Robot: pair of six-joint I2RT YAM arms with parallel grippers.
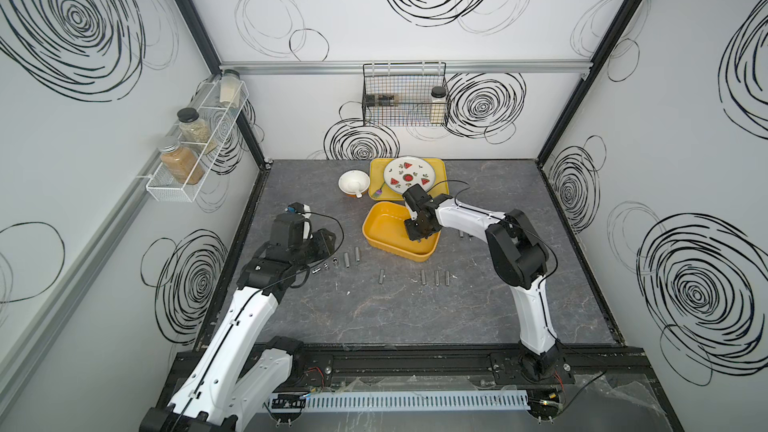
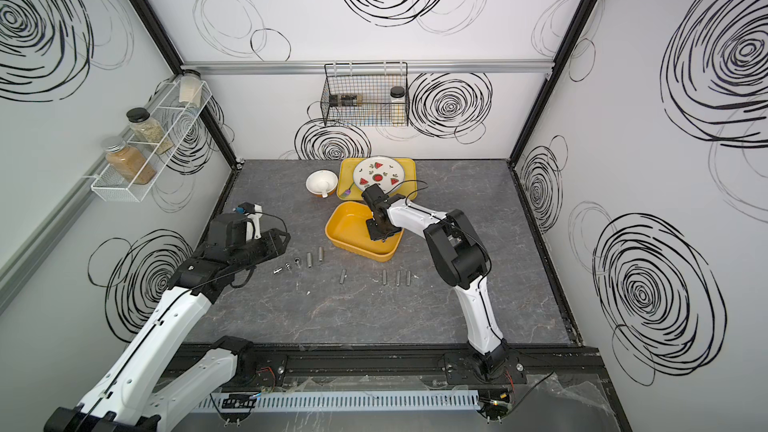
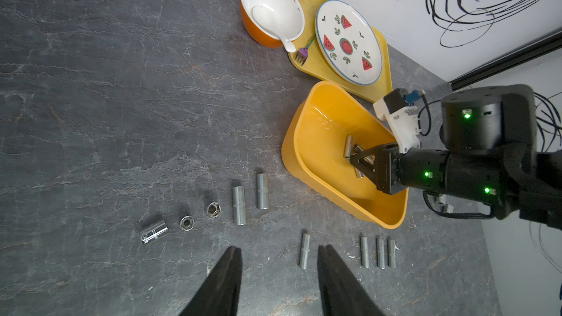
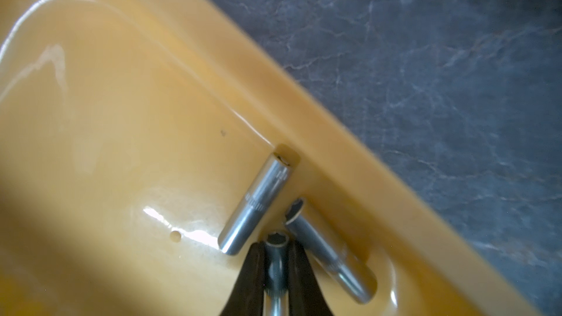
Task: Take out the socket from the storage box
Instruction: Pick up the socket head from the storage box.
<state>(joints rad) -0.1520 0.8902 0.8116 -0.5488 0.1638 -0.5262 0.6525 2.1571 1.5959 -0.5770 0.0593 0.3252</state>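
- Nearest the front edge, spare sockets (image 1: 435, 277) lie in rows on the table (image 1: 374, 317).
- By the left edge, the left gripper (image 3: 279, 249) hangs spread and empty.
- Past the middle, the storage box (image 1: 382, 224) holds the socket (image 4: 276, 272) at its right end, close to the wall.
- The right gripper (image 4: 276, 244) is clamped on it; two loose sockets (image 4: 255, 205) lie just beside.
- Risk: smooth round steel may slide from the grip on lifting, or a neighbour gets dragged along.
- Its long axis runs along the fingers (image 4: 252, 275), hex mouth toward the wall.
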